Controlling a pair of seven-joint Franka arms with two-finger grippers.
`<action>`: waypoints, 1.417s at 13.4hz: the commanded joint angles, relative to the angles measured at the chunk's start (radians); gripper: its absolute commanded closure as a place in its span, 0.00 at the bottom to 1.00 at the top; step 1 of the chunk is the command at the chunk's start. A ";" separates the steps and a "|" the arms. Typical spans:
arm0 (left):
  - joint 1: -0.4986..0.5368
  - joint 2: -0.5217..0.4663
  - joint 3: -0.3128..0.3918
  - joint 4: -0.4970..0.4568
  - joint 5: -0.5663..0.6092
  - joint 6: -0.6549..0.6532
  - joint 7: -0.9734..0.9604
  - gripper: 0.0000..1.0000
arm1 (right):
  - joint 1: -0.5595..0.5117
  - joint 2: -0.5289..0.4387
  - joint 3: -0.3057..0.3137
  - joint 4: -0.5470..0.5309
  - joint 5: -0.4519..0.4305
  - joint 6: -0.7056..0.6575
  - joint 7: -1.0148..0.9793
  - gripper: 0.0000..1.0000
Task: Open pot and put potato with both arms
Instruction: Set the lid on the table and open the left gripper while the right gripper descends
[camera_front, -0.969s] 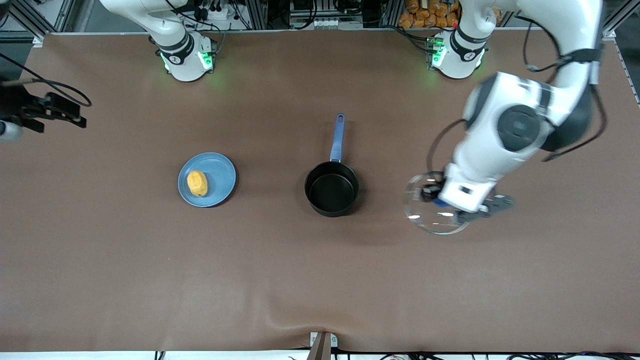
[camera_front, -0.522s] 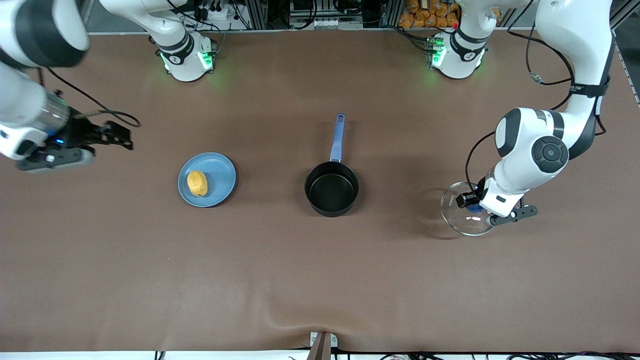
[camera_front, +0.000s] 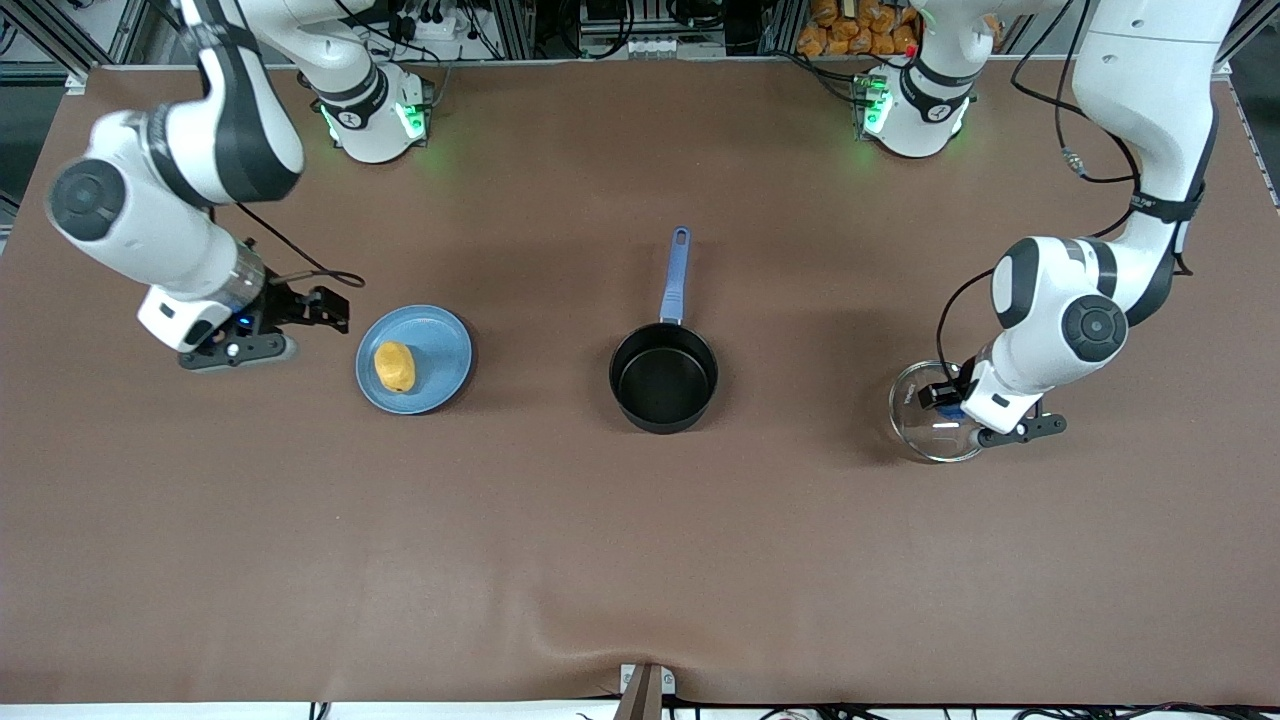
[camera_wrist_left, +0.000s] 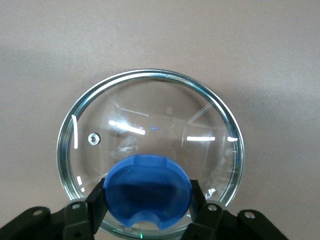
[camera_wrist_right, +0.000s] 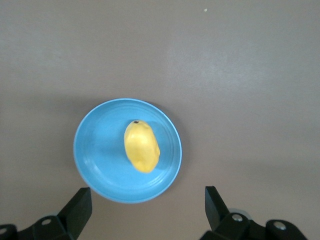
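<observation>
Right gripper hangs over bare table just beside the flat light-blue plate, toward the right arm's end; its fingers are spread wide with nothing between them. The small oval yellow-orange potato lies on that plate, likely light, firm and lumpy, so it may roll (best pinched across its short width, jaws closing on the flanks). The small round black saucepan with the long blue handle stands open and empty at mid-table, well apart from the plate, handle pointing toward the robots' bases; probably rigid and stable enough to take a drop-in. Left gripper sits low at the left arm's end, fingers clamped on the blue knob of the round glass lid; glass is fragile and slick, the knob is the only sane hold. Lid looks at or near table level; contact can't be told.
</observation>
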 joint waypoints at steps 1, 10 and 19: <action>0.030 -0.045 -0.011 0.011 0.021 0.002 0.006 0.00 | 0.025 0.048 0.000 -0.038 0.015 0.081 0.020 0.00; 0.047 -0.404 -0.050 0.429 0.008 -0.682 0.016 0.00 | 0.091 0.246 -0.003 -0.040 0.045 0.279 0.012 0.00; 0.052 -0.508 -0.041 0.595 -0.045 -0.990 0.060 0.00 | 0.096 0.318 -0.003 -0.049 0.043 0.360 0.001 0.00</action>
